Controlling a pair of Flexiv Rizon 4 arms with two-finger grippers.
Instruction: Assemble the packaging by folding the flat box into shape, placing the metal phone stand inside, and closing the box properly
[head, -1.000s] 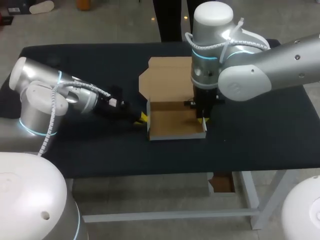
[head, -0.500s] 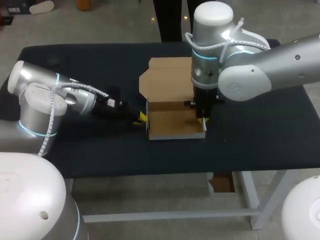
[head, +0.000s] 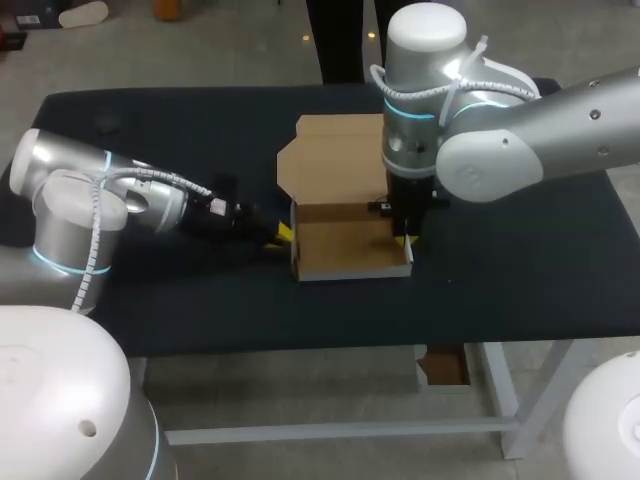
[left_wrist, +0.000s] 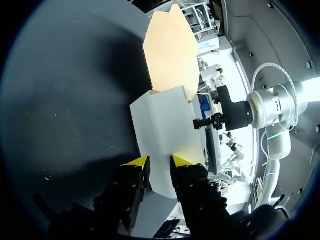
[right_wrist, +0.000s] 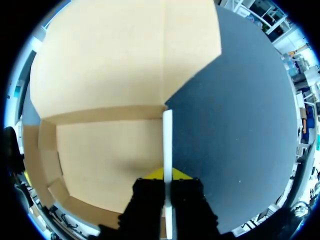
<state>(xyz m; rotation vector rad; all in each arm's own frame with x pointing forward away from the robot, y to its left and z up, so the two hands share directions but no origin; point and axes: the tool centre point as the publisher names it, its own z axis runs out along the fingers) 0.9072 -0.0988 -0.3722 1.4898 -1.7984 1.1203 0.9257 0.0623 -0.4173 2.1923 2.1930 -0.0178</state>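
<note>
**Box pinched at the right side wall only**

Box (head: 345, 245) sits mid-table (head: 180, 120), tray open upward, its long side running left to right. Its flat lid (head: 335, 155) lies out toward the far edge, corners notched. The cardboard is matte brown inside and pale outside. The left gripper (head: 284, 234) is part open at the left wall. The right gripper (head: 403, 240), coming straight down, is clamped on the right wall.

The box (head: 350, 248) sits mid-frame on the table (head: 150, 130), its lid (head: 335, 155) flat above it. The left gripper (head: 283, 233) is at its left wall, the right gripper (head: 403, 240) at its right.
</note>
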